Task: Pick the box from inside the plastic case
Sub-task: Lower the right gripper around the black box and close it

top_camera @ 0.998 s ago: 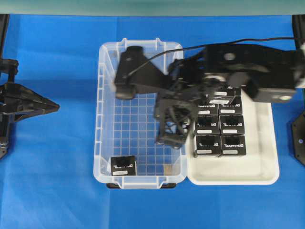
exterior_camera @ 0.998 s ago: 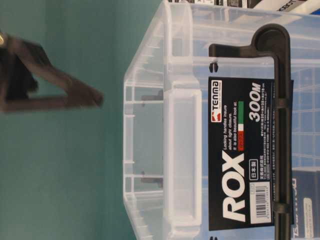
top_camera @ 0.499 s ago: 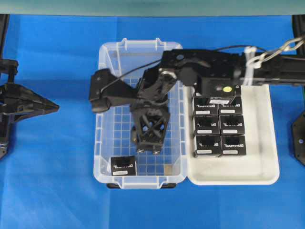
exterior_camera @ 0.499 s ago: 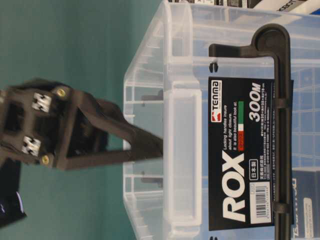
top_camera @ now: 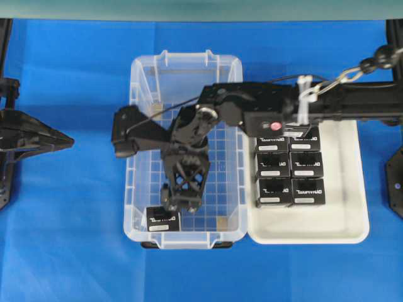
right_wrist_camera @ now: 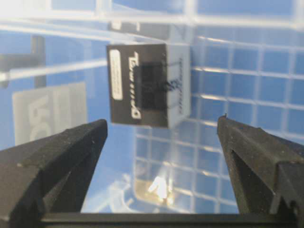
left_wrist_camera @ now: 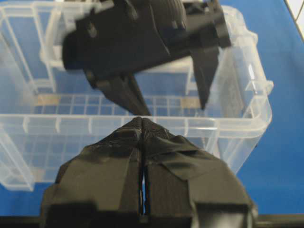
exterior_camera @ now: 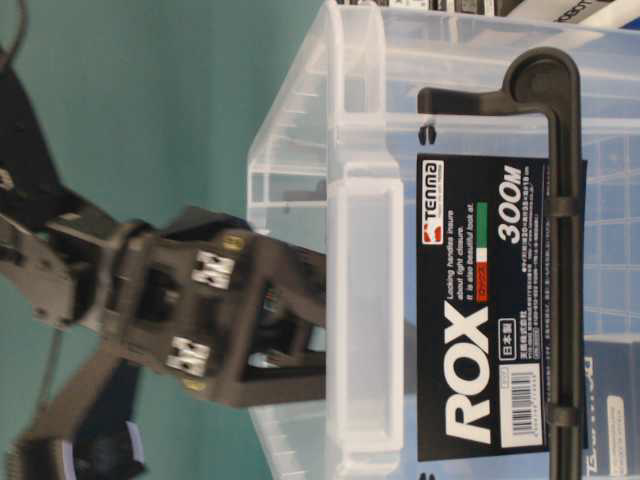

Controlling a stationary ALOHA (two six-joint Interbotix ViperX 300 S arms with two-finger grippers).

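Blue tabletop carries the large clear plastic case; the small black carton box sits in its near-left corner; the right gripper, jaws wide, hovers above in approach; descending and closing seems next; the left gripper rests closed.

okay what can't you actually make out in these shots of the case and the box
- Box, overhead view: its far edge sits under the right gripper, so contact can't be judged.
- Box, table-level view: cut off by the frame edge behind the plastic case wall.
- Box, left wrist view: hidden behind the right arm and the shut left gripper.
- Box lettering, right wrist view: too blurred to read.
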